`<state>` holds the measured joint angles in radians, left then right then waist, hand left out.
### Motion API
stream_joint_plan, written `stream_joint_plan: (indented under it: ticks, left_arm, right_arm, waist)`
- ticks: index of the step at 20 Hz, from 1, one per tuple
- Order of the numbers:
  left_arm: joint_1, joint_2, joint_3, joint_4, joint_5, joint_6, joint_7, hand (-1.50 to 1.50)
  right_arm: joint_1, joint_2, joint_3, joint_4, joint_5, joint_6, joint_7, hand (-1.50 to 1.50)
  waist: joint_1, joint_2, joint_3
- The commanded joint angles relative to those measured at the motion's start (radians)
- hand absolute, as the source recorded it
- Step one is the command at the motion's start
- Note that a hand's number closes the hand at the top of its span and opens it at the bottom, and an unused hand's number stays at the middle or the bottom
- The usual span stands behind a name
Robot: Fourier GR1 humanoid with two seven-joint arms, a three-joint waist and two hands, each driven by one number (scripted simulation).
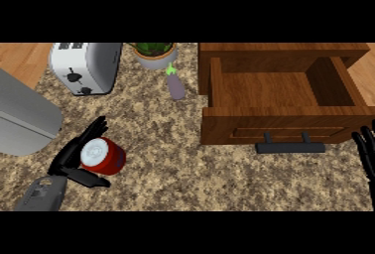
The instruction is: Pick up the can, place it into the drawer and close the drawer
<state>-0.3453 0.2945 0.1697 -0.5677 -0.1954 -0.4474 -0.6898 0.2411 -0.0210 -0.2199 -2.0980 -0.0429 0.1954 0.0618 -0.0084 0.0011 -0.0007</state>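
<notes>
Head view: red can (102, 156) with white lid shows tilted against the speckled counter (190, 168) at about 8 o'clock of the frame. The left hand (77, 161) is open beside it, fingers raised toward 11 o'clock and thumb below toward 5 o'clock, so it reads as a grasp not yet closed; can't tell if the can has left the counter yet. The wooden drawer (282, 106) sits pulled open at 2 o'clock, cavity bare and facing up, dark handle (290, 147) toward the robot, likely left out that way so the can drops straight in. The right hand (365, 154) shows at the 3 o'clock edge, fingers straight and up, resting beside the drawer front, holding nothing, handy for the push shut later. Toaster (86, 67), potted plant (155, 52) and eggplant (176, 84) sit at 11 to 12 o'clock, well apart from the carry path. Grey appliance (22, 116) at 9 o'clock.
</notes>
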Motion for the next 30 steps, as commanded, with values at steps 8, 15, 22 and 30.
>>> stream_joint_plan:
  ticks: [8,15,22,30]
  left_arm:
    - [-0.018,-0.022,-0.032,-0.003,0.000,-0.028,-0.025,-1.50]
    - [-0.008,-0.095,-0.074,-0.092,0.009,-0.025,0.035,1.50]
    - [-0.024,-0.090,-0.051,-0.116,0.077,-0.105,0.081,1.50]
    - [-0.005,-0.159,0.114,-0.200,0.212,0.153,0.227,1.50]
  right_arm:
    - [0.093,0.010,-0.032,-0.092,-0.061,0.053,0.020,-1.50]
    - [-0.017,-0.010,-0.022,-0.014,-0.022,0.009,0.043,-1.50]
    - [0.037,-0.037,-0.105,-0.051,-0.132,0.069,0.034,-1.50]
    - [0.071,0.011,-0.031,-0.117,-0.066,0.026,0.052,-1.50]
  waist:
    - [0.001,-0.002,0.001]
    - [0.009,-0.002,0.001]
    - [0.004,-0.002,0.001]
    - [0.014,-0.007,0.002]
